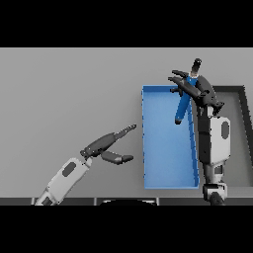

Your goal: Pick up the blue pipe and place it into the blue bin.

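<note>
Fingers (182,85) of my right hand (197,91) grip the blue pipe (184,105) over the blue bin (153,148). My left hand (106,146) stays off it, fingers loose above the bench (69,99).

Even, dim light; perhaps slightly soft.

grey table (69,99), blue bin (163,168), dark bin (242,123)

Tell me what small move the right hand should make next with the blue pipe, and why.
Probably keep hold and bring the pipe toward the front, fully over the blue bin. The right hand holds the blue pipe tilted over the blue bin, its lower end already inside the rim, but its other end still juts out past the back rim.
</note>
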Motion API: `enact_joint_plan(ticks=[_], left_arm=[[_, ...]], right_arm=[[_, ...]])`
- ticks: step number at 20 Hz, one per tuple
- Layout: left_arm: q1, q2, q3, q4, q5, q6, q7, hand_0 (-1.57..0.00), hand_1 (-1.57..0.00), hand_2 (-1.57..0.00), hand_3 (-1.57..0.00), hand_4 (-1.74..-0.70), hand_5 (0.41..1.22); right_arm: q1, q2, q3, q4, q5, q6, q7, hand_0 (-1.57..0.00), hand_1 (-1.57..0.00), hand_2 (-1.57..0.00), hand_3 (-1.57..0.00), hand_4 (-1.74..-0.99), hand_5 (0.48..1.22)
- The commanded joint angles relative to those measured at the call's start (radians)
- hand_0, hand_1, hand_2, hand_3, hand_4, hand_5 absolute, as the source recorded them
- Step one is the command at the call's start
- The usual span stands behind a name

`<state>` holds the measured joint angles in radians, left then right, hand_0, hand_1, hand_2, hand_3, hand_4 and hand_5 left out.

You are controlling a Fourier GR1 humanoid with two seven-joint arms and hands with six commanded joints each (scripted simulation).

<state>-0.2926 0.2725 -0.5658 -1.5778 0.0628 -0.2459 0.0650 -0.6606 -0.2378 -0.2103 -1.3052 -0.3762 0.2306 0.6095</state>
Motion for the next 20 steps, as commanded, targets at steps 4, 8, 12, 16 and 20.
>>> enact_joint_plan(ticks=[4,8,12,16,20], left_arm=[[0.002,0.004,-0.002,0.002,-0.001,-0.004,0.007,0.0,0.0,0.0,0.0,-0.83,0.47],[0.002,-0.002,-0.007,0.002,-0.006,0.002,0.011,0.0,0.0,0.0,0.0,-0.83,0.475],[0.013,-0.008,-0.016,-0.024,-0.004,0.008,0.018,0.0,0.0,0.0,0.0,-0.83,0.476],[0.004,-0.016,-0.017,-0.017,-0.015,0.019,0.029,0.0,0.0,0.0,0.0,-0.83,0.477],[0.008,-0.016,-0.016,-0.024,-0.009,0.022,0.034,0.0,0.0,0.0,0.0,-0.83,0.475]], right_arm=[[0.098,-0.071,0.129,0.034,-0.013,-0.104,0.0,-1.57,-1.57,-1.57,-1.08,-1.586,1.221],[0.183,-0.15,0.309,0.039,-0.086,-0.169,0.0,-1.57,-1.57,-1.57,-0.69,-1.653,1.205],[0.153,-0.299,0.579,0.118,-0.352,-0.349,0.0,-1.17,-1.11,-1.07,-0.65,-1.477,1.178],[0.095,-0.413,0.781,0.096,-0.558,-0.395,0.0,-0.48,-0.45,-0.44,-0.26,-1.264,1.139],[0.069,-0.473,0.86,0.044,-0.473,-0.323,0.001,-0.2,-0.18,-0.18,-0.11,-1.199,0.967]])
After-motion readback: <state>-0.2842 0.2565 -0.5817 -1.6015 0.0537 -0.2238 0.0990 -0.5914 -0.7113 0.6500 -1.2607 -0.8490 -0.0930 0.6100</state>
